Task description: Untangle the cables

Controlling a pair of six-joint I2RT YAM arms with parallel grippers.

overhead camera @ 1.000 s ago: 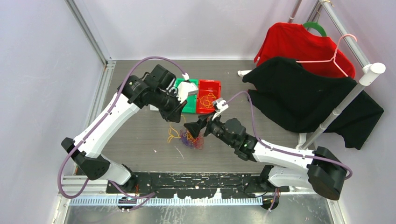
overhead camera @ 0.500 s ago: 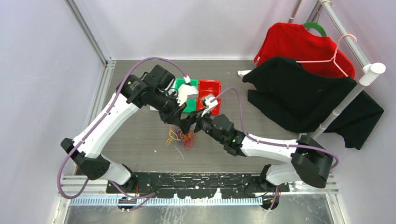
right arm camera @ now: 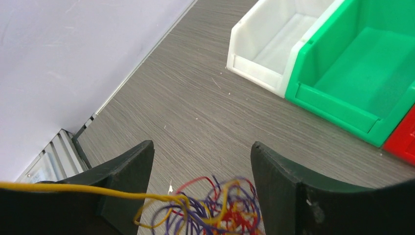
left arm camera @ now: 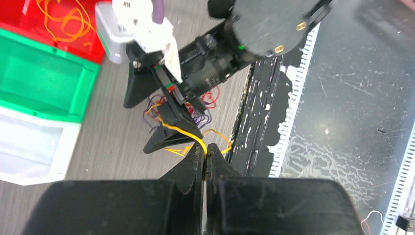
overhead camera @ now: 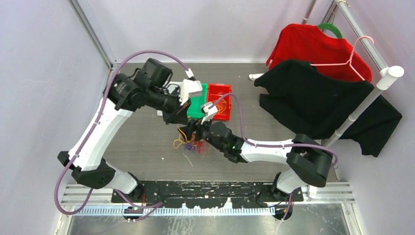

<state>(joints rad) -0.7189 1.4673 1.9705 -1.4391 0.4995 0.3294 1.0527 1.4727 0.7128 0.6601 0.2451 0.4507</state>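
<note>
the left claw [left arm camera: 204, 155] is pressed together on a single yellow strand [right arm camera: 73, 188], pinching it between its fingertips. in the left wrist view the strand runs from that pinch up and across one dark finger of the right claw [right arm camera: 200, 169], then down toward the tangle. in the right wrist view the same strand stretches taut from the left edge of the picture into the cable clump [right arm camera: 220, 205].

the right claw is spread, its two black fingers wide apart and gripping nothing. it hangs just over the clump, which shows between and just below the fingers. the clump is a small wiry knot of purple, red and orange-yellow loops lying on the grey wood-grain surface [right arm camera: 205, 107]. from above, the two claws sit close together, nearly touching, with the clump just on the near side of them, roughly midway across the surface.

beyond the claws, toward the far side, three open bins stand side by side, touching. there is a white bin [right arm camera: 274, 44], a green bin [right arm camera: 337, 105] and a red bin [overhead camera: 220, 87]. a few orange loops [left arm camera: 63, 19] lie inside the red bin; what shows of the green and white bins holds nothing.

to the right, well apart from the clump, a clothes rack [overhead camera: 364, 105] carries a black garment [overhead camera: 318, 103] and a red garment [overhead camera: 313, 46] on hangers. pale lilac walls close in the back and left sides.
</note>
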